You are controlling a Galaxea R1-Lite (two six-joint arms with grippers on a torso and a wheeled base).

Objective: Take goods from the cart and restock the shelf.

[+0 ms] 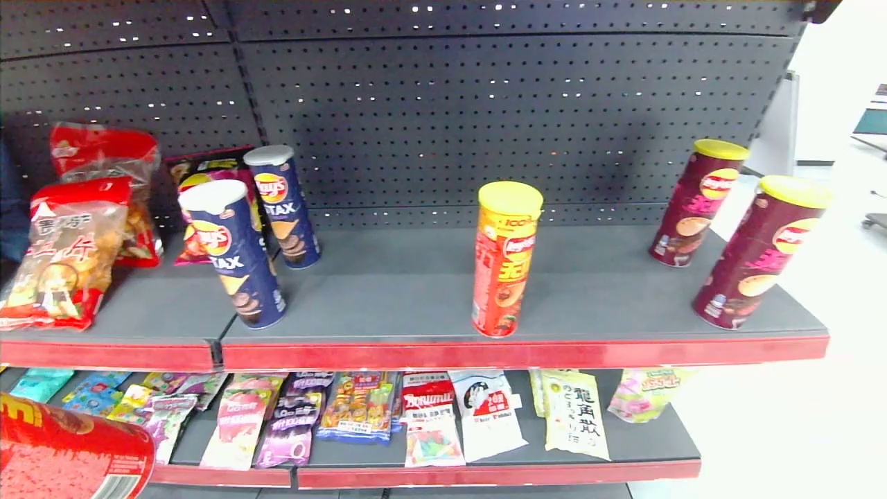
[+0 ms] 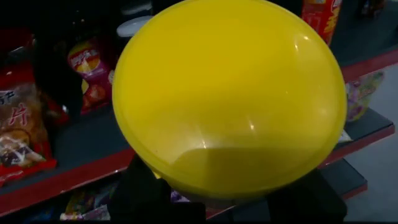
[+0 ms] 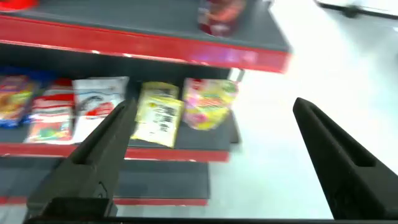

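Observation:
A red chip can (image 1: 69,450) lies tilted at the lower left of the head view, below the upper shelf's front edge. Its yellow lid (image 2: 230,93) faces the left wrist camera, and my left gripper (image 2: 227,199) is shut on the can, black fingers (image 2: 146,196) showing on either side beneath the lid. My right gripper (image 3: 211,155) is open with nothing between its fingers (image 3: 93,162), in front of the lower shelf's right end. On the upper shelf (image 1: 395,291) a matching red can with yellow lid (image 1: 506,260) stands upright near the front edge.
Two blue cans (image 1: 232,253) stand on the upper shelf's left part and two maroon cans (image 1: 759,253) on its right end. Snack bags (image 1: 62,256) lean at far left. Small bags (image 1: 429,416) lie along the lower shelf. Bare shelf surface lies either side of the red can.

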